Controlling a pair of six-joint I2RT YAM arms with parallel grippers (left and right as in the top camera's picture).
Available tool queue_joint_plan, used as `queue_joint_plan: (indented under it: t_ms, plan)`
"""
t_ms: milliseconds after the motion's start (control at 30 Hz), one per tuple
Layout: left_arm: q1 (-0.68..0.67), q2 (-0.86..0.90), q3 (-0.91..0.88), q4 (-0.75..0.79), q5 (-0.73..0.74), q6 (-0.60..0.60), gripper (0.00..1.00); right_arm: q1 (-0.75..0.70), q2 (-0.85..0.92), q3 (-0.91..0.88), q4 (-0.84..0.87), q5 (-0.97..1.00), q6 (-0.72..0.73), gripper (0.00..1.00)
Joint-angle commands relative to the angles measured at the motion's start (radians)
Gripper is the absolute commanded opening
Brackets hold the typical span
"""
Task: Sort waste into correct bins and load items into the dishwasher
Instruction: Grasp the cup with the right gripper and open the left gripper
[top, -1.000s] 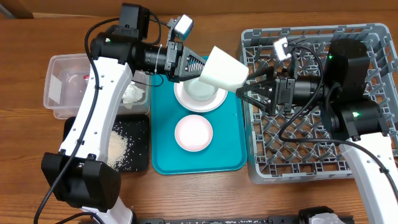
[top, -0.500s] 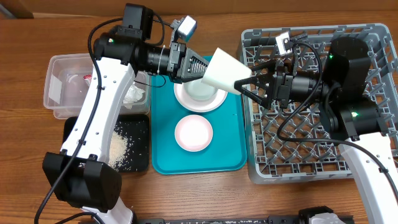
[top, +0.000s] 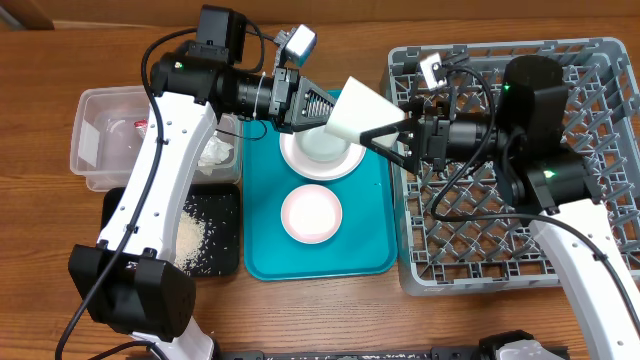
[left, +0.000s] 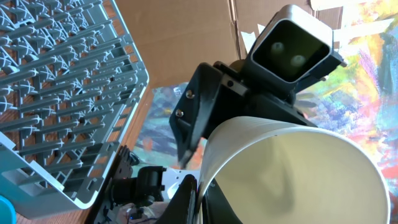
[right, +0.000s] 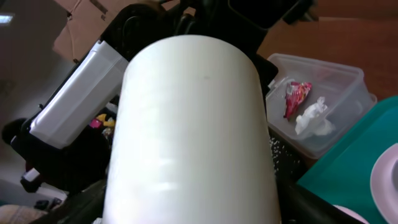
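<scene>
A white cup (top: 362, 112) hangs in the air over the teal tray (top: 268, 235), near the grey dish rack (top: 500, 50). My left gripper (top: 325, 108) is shut on its rim; the left wrist view shows the cup's open mouth (left: 292, 168) with a finger on each side of the wall (left: 202, 199). My right gripper (top: 385, 132) is open, and its fingers straddle the cup's closed end. In the right wrist view the cup (right: 193, 124) fills the space between the fingers (right: 193, 211).
A white plate (top: 320, 158) and a small white bowl (top: 312, 212) sit on the teal tray. A clear bin (top: 110, 110) with wrappers and tissue stands at the left, and a black tray with rice (top: 210, 235) lies below it. The rack shows in the left wrist view (left: 62, 93).
My right arm has moved slightly left, and its open fingers have come further around the cup. The left arm shifted the cup slightly right, then held still.
</scene>
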Motion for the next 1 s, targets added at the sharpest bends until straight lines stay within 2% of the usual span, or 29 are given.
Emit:
queue_joint_plan:
  t_ms: [0,233,367,433,500,600,833,967]
  plan:
    - [-0.008,-0.005,0.010,0.004,0.005,0.024,0.04,0.001,0.000,0.030,0.026,0.003,-0.002,0.76]
    - [-0.008,-0.005,0.010,0.004,-0.022,0.023,0.04,0.001,0.000,0.030,0.035,0.003,-0.002,0.62]
    - [-0.008,-0.005,0.010,0.004,-0.022,0.023,0.05,0.001,0.000,0.030,0.035,0.003,-0.002,0.61]
    - [-0.008,-0.005,0.010,0.004,-0.029,0.023,0.13,0.001,0.000,0.030,0.035,0.004,-0.002,0.61]
    - [-0.008,-0.005,0.010,0.003,-0.050,0.023,0.30,0.000,0.000,0.030,0.029,0.022,-0.002,0.61]
    - [-0.008,-0.005,0.010,-0.012,-0.113,0.023,0.40,0.000,0.000,0.030,-0.005,0.063,-0.002,0.61]
    - [-0.007,-0.005,0.010,-0.101,-0.372,0.023,0.39,0.000,0.000,0.030,-0.028,0.101,-0.002,0.57]
    - [-0.008,-0.005,0.010,-0.131,-0.434,0.024,0.36,0.000,0.000,0.030,-0.029,0.101,-0.002,0.56]
